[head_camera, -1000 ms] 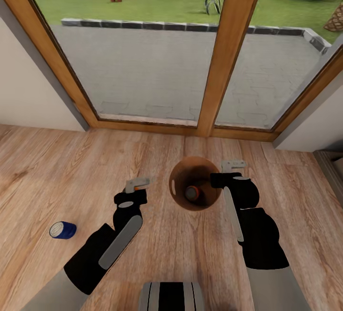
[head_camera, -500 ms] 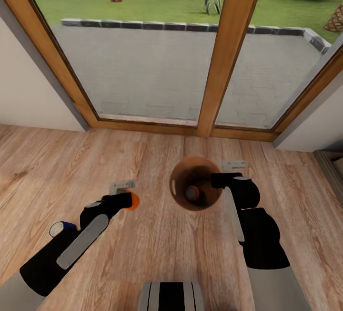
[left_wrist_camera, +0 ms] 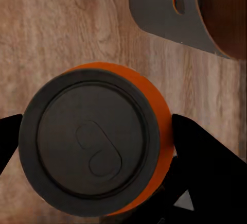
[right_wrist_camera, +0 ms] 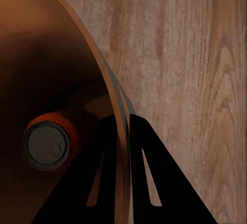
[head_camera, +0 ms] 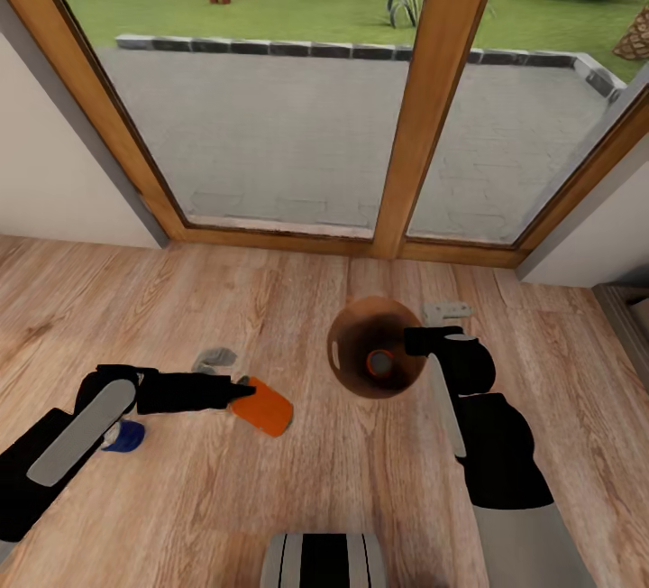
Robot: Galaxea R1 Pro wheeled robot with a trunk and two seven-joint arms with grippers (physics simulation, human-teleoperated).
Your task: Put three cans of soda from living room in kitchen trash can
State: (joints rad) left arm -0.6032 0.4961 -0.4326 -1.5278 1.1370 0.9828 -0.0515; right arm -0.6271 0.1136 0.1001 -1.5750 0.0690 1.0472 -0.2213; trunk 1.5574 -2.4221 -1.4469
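An orange can of soda (head_camera: 264, 406) lies sideways in my left gripper (head_camera: 233, 382), which is shut on it low over the floor, left of the tash can. The left wrist view looks at the can's dark top (left_wrist_camera: 95, 147) between both fingers. The tash can (head_camera: 347, 370) stands on the wood floor with another orange can (head_camera: 379, 362) lying inside. My right gripper (head_camera: 437, 325) is shut on the bin's right rim, and its fingers (right_wrist_camera: 105, 172) straddle the wall (right_wrist_camera: 119, 105). A dark blue can (head_camera: 126, 436) lies on the floor, partly hidden under my left arm.
Wood-framed glass doors (head_camera: 424, 119) stand just behind the bin, with a patio and lawn outside. White wall sections (head_camera: 54, 182) flank the doors. A dark furniture edge (head_camera: 631, 317) shows at the far right. Open plank floor (head_camera: 342, 480) lies in front of me.
My left arm has swung down and to the left, tipping the orange can onto its side. It now covers part of the blue can. The bin and right gripper shifted slightly right.
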